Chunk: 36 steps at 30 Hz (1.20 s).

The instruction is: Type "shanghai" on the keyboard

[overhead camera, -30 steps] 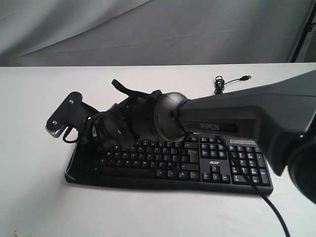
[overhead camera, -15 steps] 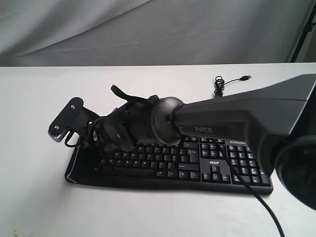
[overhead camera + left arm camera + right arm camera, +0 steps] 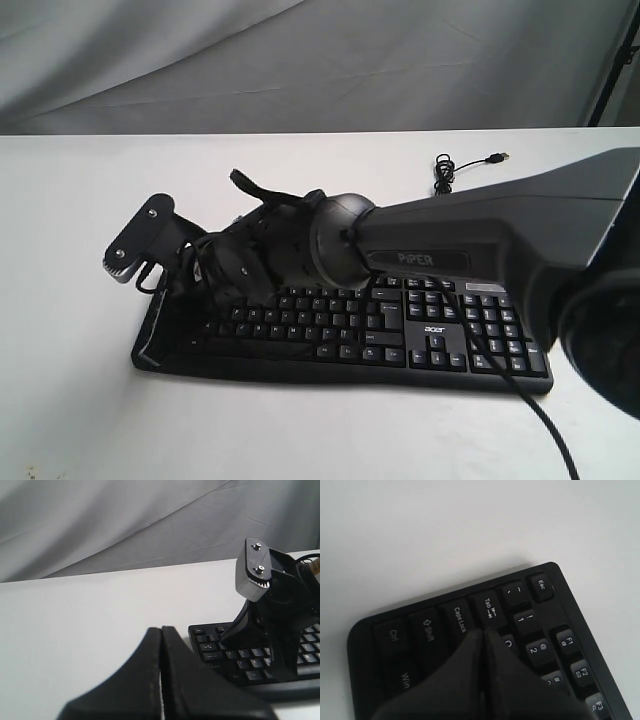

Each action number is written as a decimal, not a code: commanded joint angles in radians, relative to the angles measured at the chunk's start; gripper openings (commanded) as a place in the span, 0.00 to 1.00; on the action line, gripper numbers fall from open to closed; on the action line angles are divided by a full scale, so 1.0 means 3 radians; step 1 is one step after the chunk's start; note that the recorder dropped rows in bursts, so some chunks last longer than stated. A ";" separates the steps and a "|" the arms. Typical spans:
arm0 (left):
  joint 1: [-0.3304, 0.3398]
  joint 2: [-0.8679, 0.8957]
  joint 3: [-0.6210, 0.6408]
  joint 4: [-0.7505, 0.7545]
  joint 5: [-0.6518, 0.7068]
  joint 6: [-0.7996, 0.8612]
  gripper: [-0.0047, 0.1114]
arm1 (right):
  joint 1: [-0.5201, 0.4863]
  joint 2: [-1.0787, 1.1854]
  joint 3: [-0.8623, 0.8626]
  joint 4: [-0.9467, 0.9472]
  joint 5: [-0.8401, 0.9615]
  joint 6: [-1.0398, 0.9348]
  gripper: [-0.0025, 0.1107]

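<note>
Keyboard [image 3: 430, 338]: black, full-size, white legends, number pad, "acer" logo.
Right gripper [image 3: 483, 631]: fingers pressed together, tips by keyboard's Tab and Caps Lock.
Left gripper [image 3: 161, 629]: fingers pressed together, beyond keyboard's Esc end.

Right fingers [image 3: 472, 645] pressed together, tips over keyboard [image 3: 427, 625] beside Tab [image 3: 490, 612], Caps Lock [image 3: 460, 620] keys.

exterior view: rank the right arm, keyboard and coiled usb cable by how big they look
1. right arm: looks largest, though it is nearest the camera, so that is partly perspective
2. keyboard
3. coiled usb cable: by far the smallest
</note>
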 commanded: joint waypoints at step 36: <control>-0.0013 -0.0012 0.0014 0.0003 -0.0016 -0.0009 0.04 | -0.0035 0.0135 0.0020 0.0061 -0.0042 -0.0064 0.02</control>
